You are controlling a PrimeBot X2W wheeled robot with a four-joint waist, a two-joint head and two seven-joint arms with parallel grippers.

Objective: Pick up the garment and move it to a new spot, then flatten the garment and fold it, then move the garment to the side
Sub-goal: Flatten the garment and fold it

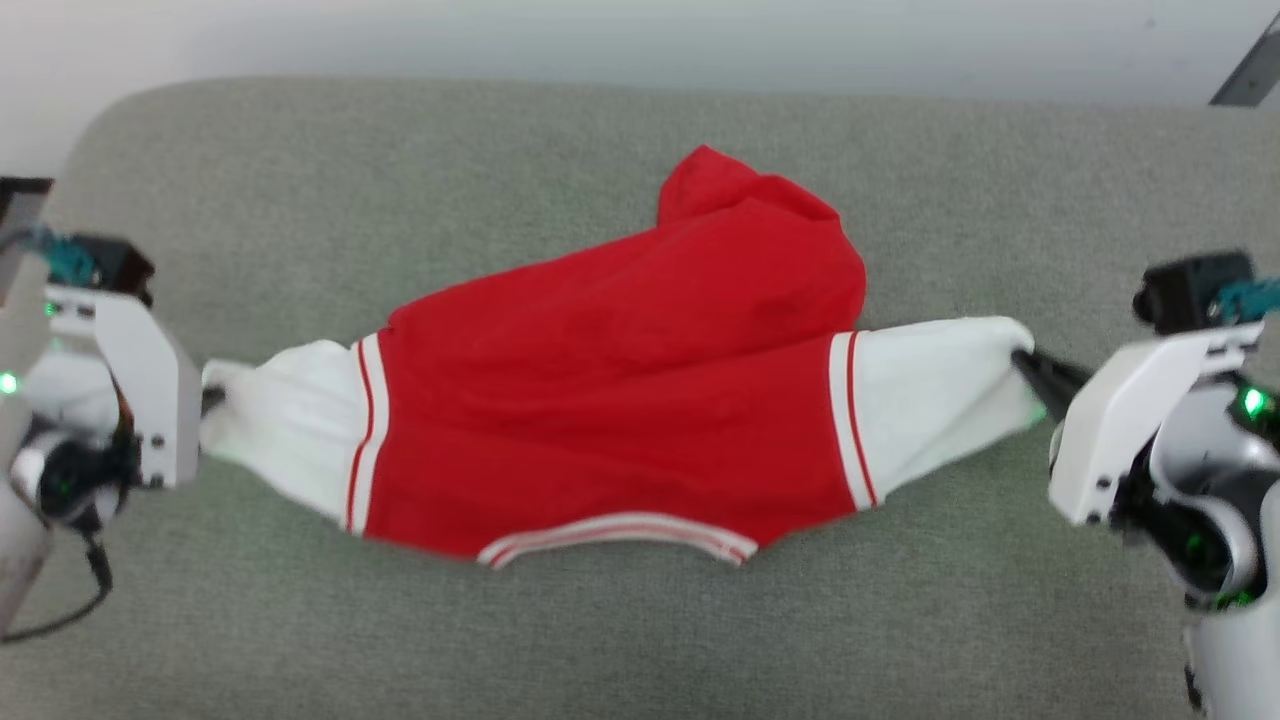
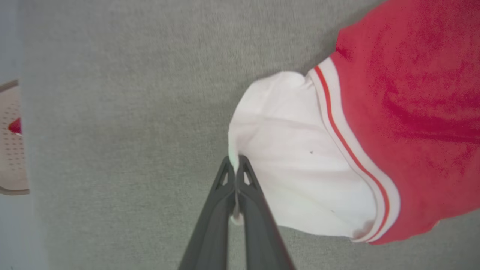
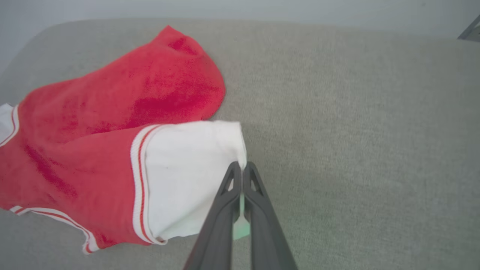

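Both white sleeves of the garment [image 1: 610, 400] are in my grip. My left gripper [image 2: 235, 165] has its fingers clamped together on the left sleeve's edge, and my right gripper [image 3: 243, 169] is pinched tight on the right sleeve's edge. The red jersey stretches left to right between them over the middle of the grey-green padded surface [image 1: 300, 200], its striped collar on the near side and its red body bunched toward the far side.
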